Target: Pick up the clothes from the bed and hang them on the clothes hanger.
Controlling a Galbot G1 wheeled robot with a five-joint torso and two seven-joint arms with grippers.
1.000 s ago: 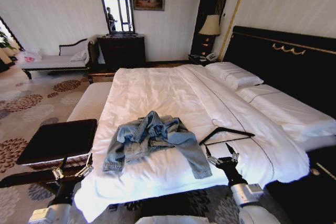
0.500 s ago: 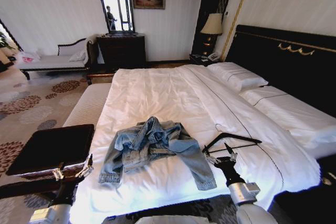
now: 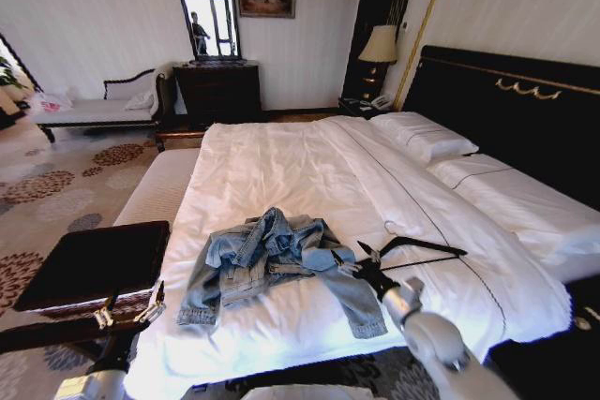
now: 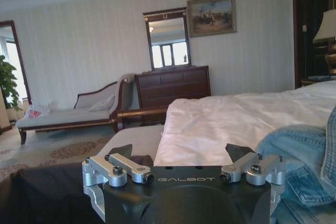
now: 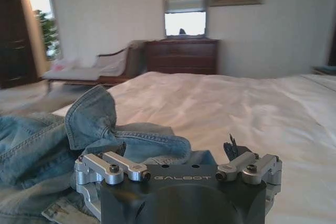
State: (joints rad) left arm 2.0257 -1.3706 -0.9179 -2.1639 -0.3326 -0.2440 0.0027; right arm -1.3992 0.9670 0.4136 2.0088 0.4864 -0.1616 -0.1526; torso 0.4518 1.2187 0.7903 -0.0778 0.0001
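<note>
Lying crumpled near the foot of the wide white-sheeted bed is the light-blue washed denim jacket, one sleeve trailing toward the mattress edge and the collar bunched up in the middle. Just beside it, toward the robot's right, the thin black triangular hanger rests flat on the duvet with its silver hook pointing across the bed toward the dresser wall.

The right end effector is out over the bed, right at the jacket's near sleeve, between the denim and the hanger; its dark fingers are spread apart with nothing between them. From the right wrist camera, the folded denim sits just in front of those open fingers.

The left end effector hangs low off the left edge of the mattress, above a dark square stool, its jaws spread too and empty. The left wrist view catches a patch of denim at the side.

Behind the bed stands the tall black headboard with gold trim, with a lamp at the corner.
</note>
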